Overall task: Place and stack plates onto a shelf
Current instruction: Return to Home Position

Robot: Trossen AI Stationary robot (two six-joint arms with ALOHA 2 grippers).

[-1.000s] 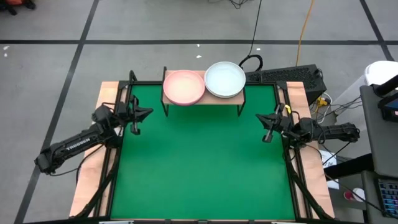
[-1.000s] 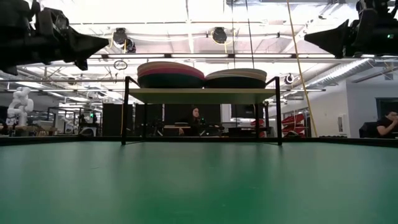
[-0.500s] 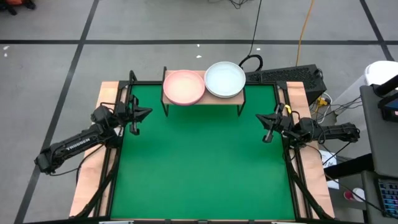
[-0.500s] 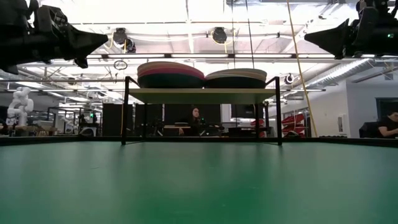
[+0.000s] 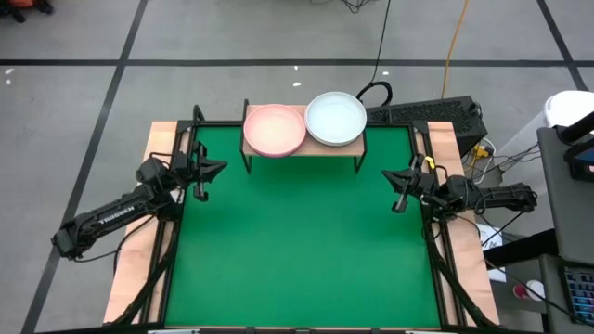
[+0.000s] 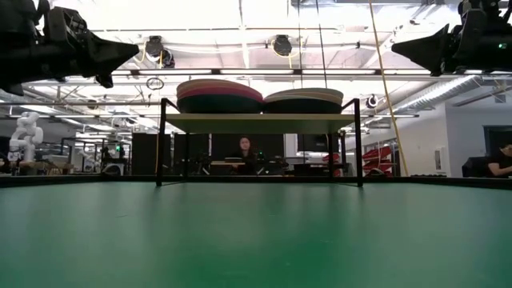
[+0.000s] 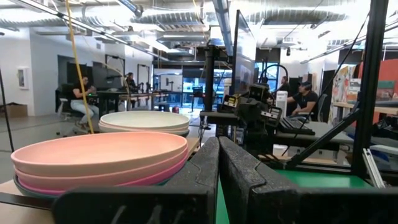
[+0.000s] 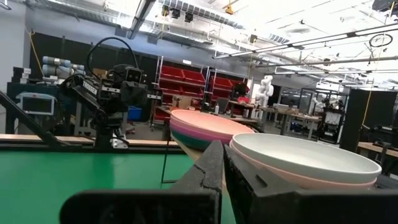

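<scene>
Though the left pincer [image 5: 221,169] and right pincer [image 5: 388,174] hung closed and empty, the upper-centre plates [image 5: 275,129] looked light, stiff and slick, best pinched by the rim.

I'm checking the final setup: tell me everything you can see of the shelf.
The shelf is a small rectangular light-wood board on thin black metal legs. It stands upright and level at the far edge of the green mat, roughly centred. It bears two plate stacks side by side, a pink-topped stack and a white-topped stack. The left gripper and right gripper, both shut, are clear of it.
</scene>
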